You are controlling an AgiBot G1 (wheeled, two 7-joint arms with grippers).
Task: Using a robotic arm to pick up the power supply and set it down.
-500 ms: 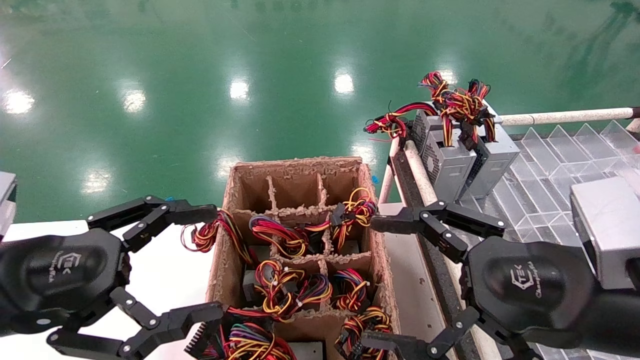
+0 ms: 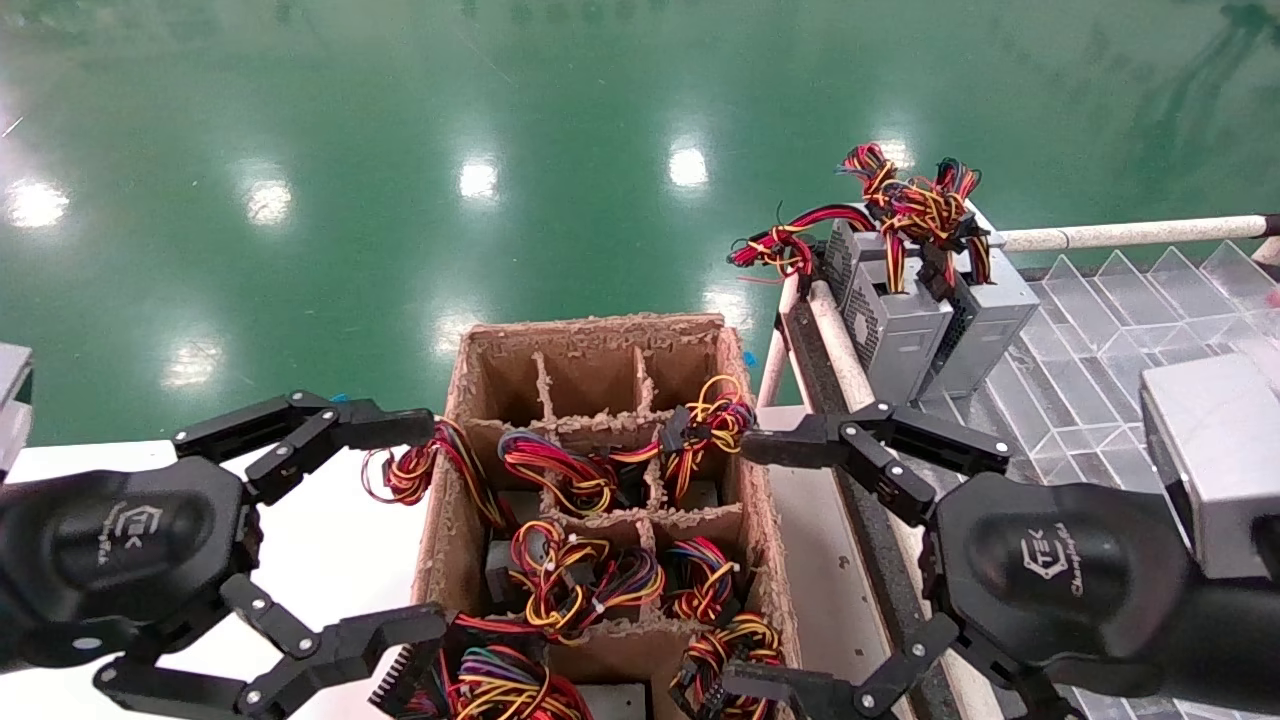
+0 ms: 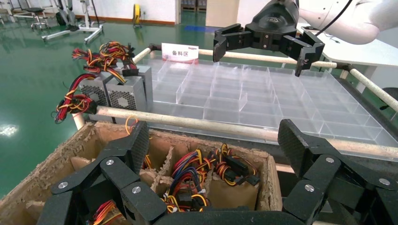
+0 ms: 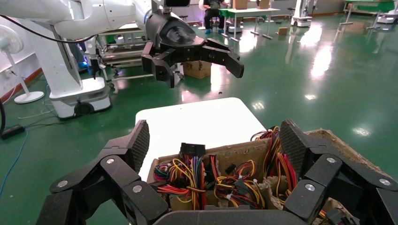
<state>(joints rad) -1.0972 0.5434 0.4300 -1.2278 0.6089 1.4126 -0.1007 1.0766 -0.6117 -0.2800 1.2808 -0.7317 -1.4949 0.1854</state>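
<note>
At lower centre of the head view, we see the cardboard divided box holding several power supply units under tangled wire bundles, one unit's grey top showing at. Several more stand at upper right on the clear tray. Our left gripper and right gripper flank the box, both spread wide and grasping nothing. We judge the metal case heavy, rigid and smooth; take hold across its flat sides, never by the soft, snag-prone wires.
</note>
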